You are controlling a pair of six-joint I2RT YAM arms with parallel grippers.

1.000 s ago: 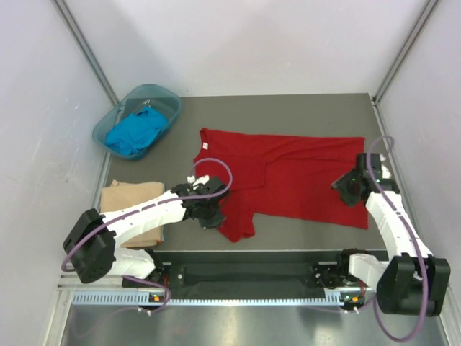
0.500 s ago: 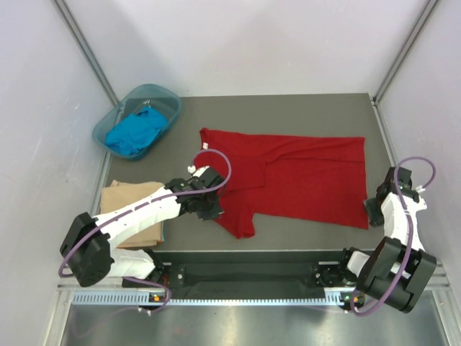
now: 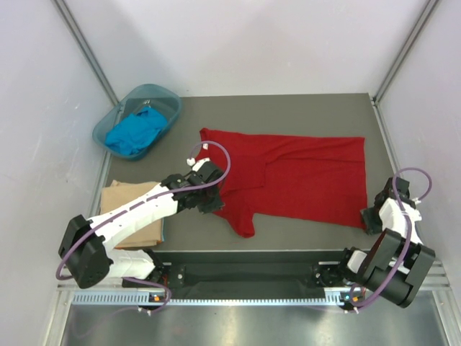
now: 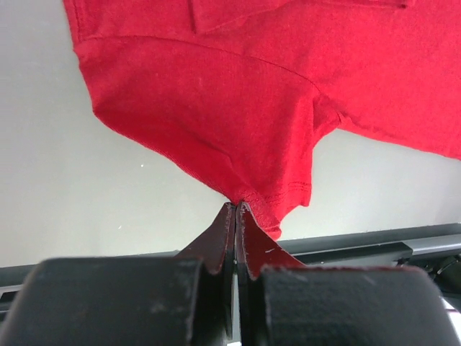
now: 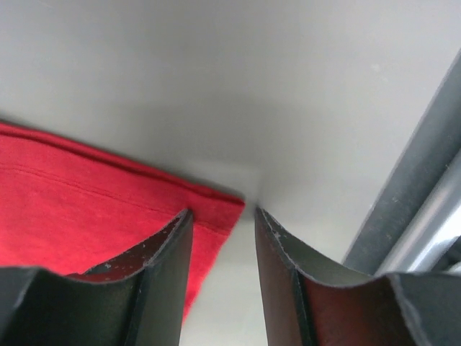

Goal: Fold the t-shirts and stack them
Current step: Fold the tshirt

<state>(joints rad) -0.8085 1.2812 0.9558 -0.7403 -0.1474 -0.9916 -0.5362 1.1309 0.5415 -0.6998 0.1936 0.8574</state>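
The deep red t-shirt (image 3: 302, 173) lies spread across the grey table (image 3: 288, 108), with its white neck label at the left. My left gripper (image 3: 216, 203) is shut on the hem of its near sleeve. The left wrist view shows the fingertips (image 4: 236, 205) pinching red cloth (image 4: 216, 108). My right gripper (image 3: 369, 218) hangs open at the shirt's near right corner. That corner (image 5: 86, 202) lies between the fingers of the gripper (image 5: 223, 213). The blue t-shirt (image 3: 133, 133) is bunched in the basin. The tan t-shirt (image 3: 126, 198) lies folded at the near left, partly under my left arm.
The teal plastic basin (image 3: 170, 97) stands at the table's far left corner. A black rail (image 3: 252, 256) runs along the near edge. A metal frame post (image 5: 410, 180) rises close to my right gripper. White walls enclose the table.
My left gripper has carried the sleeve a little away from the near edge. My right arm has left the shirt's right side, swung to the table's right edge and come down at the near right corner.
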